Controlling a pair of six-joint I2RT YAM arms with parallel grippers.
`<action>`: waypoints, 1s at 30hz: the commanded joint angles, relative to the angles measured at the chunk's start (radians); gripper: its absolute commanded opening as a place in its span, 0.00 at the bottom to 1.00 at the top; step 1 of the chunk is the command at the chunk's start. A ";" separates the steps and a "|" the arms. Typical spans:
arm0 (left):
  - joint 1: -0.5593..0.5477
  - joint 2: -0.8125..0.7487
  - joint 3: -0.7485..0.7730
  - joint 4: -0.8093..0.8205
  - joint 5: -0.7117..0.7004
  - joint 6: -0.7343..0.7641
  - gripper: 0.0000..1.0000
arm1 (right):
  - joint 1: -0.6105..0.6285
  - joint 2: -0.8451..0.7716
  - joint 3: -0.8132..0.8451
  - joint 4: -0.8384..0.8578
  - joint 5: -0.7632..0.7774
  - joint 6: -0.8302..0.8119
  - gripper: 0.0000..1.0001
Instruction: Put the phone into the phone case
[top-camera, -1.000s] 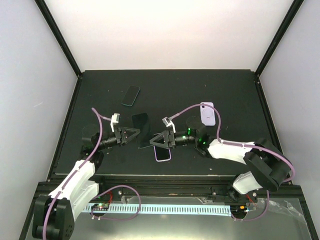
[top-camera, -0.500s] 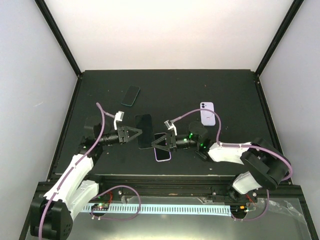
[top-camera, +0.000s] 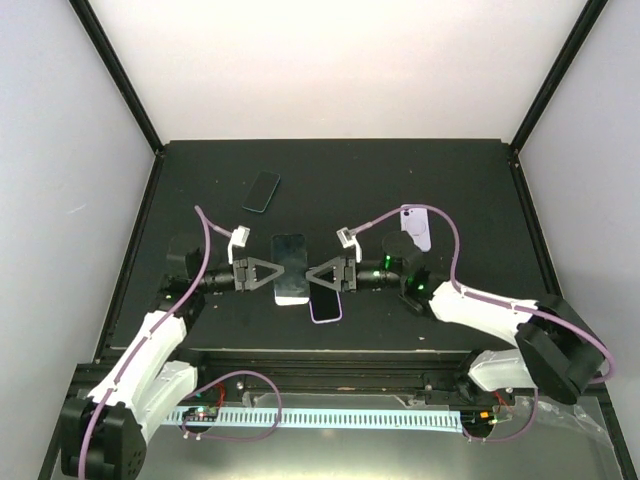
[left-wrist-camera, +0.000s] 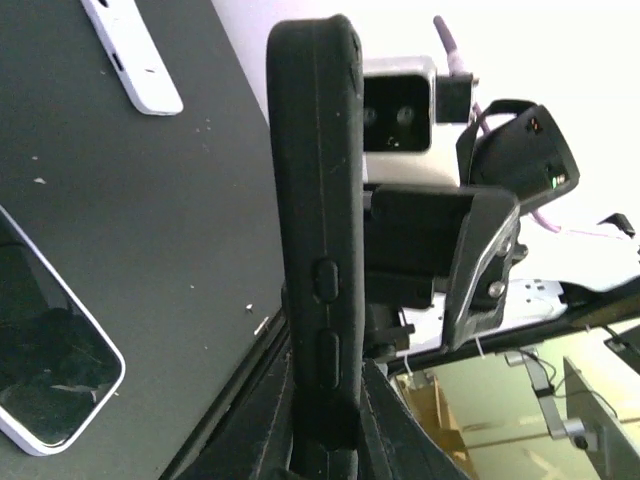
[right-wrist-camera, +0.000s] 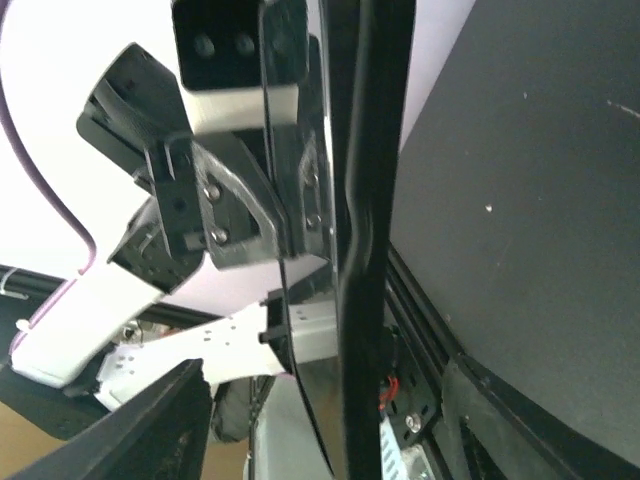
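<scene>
Left tool (top-camera: 268, 273) is nearly closed, clamped on the black phone case (top-camera: 290, 268). The case is lifted off the tabletop (top-camera: 450, 170) at frame centre, its broad face up in the top view, with a pale glare on the lower half.

In the left wrist view the case (left-wrist-camera: 315, 220) stands edge-on, rising from between the fingers at the bottom, and its side-button bumps are visible.

Right tool (top-camera: 318, 273) faces the left one from the right, at the case's opposite edge, with its jaws spread well apart. In the right wrist view the case rim (right-wrist-camera: 368, 250) runs vertically between its two fingers with a gap on both sides. Can't tell if it touches, and there is no grip.

Phone (top-camera: 325, 308) lies flat on the tabletop just below and right of the held case, screen up, pale rim, not in the case. The left wrist view shows it lower left (left-wrist-camera: 45, 360).

Dark second phone (top-camera: 262, 191) lies upper left of centre, well apart. Lilac phone (top-camera: 416, 226) lies right of centre, back side up, partly behind the right arm's cable.
</scene>
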 joint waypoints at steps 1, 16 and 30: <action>-0.013 -0.056 0.002 0.085 0.097 0.001 0.02 | -0.017 -0.055 0.052 -0.133 0.041 -0.142 0.67; -0.112 -0.076 0.005 0.075 0.153 0.028 0.02 | -0.055 -0.046 0.151 -0.001 -0.078 -0.059 0.62; -0.113 0.034 0.128 -0.402 -0.058 0.323 0.02 | -0.059 -0.133 0.218 -0.267 0.023 -0.256 0.02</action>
